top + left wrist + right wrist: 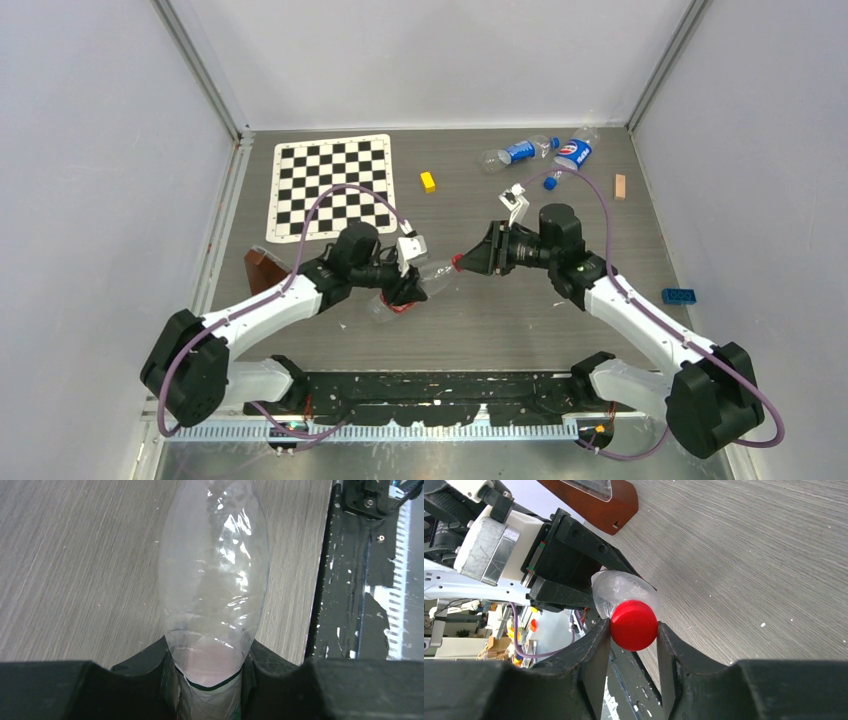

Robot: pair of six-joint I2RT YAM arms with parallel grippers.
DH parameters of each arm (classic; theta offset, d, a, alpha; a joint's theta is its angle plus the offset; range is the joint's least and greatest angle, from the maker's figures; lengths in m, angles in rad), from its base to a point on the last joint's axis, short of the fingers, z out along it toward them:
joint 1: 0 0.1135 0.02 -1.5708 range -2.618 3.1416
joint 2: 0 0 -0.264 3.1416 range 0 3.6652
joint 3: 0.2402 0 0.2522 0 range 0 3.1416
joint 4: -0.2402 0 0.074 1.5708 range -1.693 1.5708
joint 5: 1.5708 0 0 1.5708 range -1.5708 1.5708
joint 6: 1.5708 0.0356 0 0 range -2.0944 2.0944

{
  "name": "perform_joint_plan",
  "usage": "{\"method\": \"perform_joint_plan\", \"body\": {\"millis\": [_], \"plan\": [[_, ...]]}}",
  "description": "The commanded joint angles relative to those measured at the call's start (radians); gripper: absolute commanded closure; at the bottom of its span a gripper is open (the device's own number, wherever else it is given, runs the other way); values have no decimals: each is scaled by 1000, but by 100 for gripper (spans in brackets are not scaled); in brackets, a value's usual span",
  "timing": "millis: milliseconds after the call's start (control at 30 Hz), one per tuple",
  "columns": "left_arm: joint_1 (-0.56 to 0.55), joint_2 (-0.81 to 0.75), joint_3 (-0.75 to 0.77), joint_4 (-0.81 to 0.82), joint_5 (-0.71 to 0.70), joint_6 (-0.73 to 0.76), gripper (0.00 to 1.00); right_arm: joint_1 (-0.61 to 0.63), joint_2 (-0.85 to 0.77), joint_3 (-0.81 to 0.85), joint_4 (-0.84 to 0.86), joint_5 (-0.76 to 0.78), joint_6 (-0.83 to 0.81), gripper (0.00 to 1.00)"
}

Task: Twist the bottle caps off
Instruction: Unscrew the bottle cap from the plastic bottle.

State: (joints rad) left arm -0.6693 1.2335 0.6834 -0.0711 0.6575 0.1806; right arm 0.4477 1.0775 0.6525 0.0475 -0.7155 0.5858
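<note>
A clear bottle (212, 570) is being shared.
The left gripper (404, 286) is clamping it; the right gripper (634, 632) is opening with the red cap (633, 622) between its fingers.

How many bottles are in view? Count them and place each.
3. The held bottle is at mid-table; one blue-label bottle and a second blue-label bottle lie side by side at the far right. None seems hidden.
</note>
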Motion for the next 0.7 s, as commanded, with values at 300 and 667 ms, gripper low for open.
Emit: {"method": "perform_joint_plan", "body": {"millis": [300, 667], "plan": [[-36, -105, -134, 287, -423, 19, 93, 28, -74, 60, -5, 206, 170, 24], [-214, -196, -219, 397, -772, 185, 94, 25, 40, 78, 85, 222, 397, 28]]}}
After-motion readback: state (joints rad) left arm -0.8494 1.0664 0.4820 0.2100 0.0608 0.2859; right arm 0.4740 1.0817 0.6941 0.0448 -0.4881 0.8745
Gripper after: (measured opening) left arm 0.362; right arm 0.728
